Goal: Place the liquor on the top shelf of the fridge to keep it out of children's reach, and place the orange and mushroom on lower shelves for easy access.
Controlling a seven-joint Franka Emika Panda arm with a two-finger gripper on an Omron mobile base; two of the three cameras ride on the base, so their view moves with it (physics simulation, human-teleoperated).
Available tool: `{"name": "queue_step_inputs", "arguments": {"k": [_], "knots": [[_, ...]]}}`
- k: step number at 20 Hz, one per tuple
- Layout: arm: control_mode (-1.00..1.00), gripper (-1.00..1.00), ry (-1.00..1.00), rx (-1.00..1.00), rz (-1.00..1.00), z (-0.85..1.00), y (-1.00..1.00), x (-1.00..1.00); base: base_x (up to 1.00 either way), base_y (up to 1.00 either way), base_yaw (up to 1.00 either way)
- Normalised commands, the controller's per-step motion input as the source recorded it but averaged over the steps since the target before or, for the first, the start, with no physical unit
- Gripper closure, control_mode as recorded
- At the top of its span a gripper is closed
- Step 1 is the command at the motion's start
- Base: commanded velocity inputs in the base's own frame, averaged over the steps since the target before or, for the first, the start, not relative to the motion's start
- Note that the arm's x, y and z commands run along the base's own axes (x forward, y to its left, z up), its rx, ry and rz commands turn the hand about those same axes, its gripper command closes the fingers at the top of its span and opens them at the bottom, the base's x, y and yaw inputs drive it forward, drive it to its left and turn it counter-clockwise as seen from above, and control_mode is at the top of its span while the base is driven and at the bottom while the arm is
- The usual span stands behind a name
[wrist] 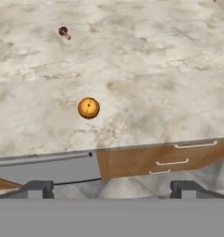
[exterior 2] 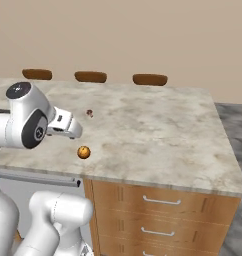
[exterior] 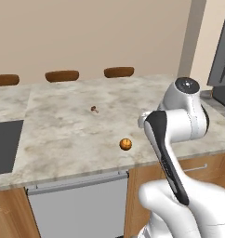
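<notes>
The table (exterior: 77,121) is the largest item: a pale marbled stone top spanning the middle of both base views, backed by a plain beige wall. In the left base view a dark panel (exterior: 5,144) sits flush in the top at the left edge. Beneath the front lip, a grey appliance front (exterior: 77,207) occupies the lower centre of that view, with wood-brown cabinets to either side; the right base view shows three wood-brown drawers (exterior 2: 160,220) with pale handles at lower centre. Three brown stool tops (exterior: 62,75) line the far edge of the table. A dark grey slab (exterior: 222,65) stands at the upper right of the left base view.

The arm (exterior: 179,139) rises from the lower right of the left base view, folded sharply: the wrist sits high at centre right and the forearm reaches up to it over the table. In the right base view the wrist section points rightward at centre left.

The pincer (wrist: 112,189) appears at the bottom of the hand view, fingertips (wrist: 37,189) set wide apart, released and grasping nothing, looking down at the table's front edge.

The orange (exterior: 125,144) rests on the table close to the front edge, centre-left in the hand view. The mushroom (exterior: 94,109) lies farther back on the top, upper left in the hand view, well apart from the orange.
</notes>
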Motion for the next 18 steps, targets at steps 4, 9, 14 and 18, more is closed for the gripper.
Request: {"name": "queue_step_inputs", "arguments": {"k": [4, 9, 14, 18], "knots": [[-1.00, -1.00, 0.02, 0.00, 0.00, -0.53, 0.00, 0.34, 0.00, 0.00, 0.00], [-1.00, -1.00, 0.01, 0.00, 0.00, -0.55, 0.02, 0.28, 0.00, 0.00, 0.00], [-1.00, -1.00, 0.05, 0.01, 0.00, -0.45, 0.34, 0.20, 0.00, 0.00, 0.00], [-1.00, -1.00, 0.10, 0.01, 0.00, -0.41, 0.31, 0.15, 0.00, 0.00, 0.00]]}}
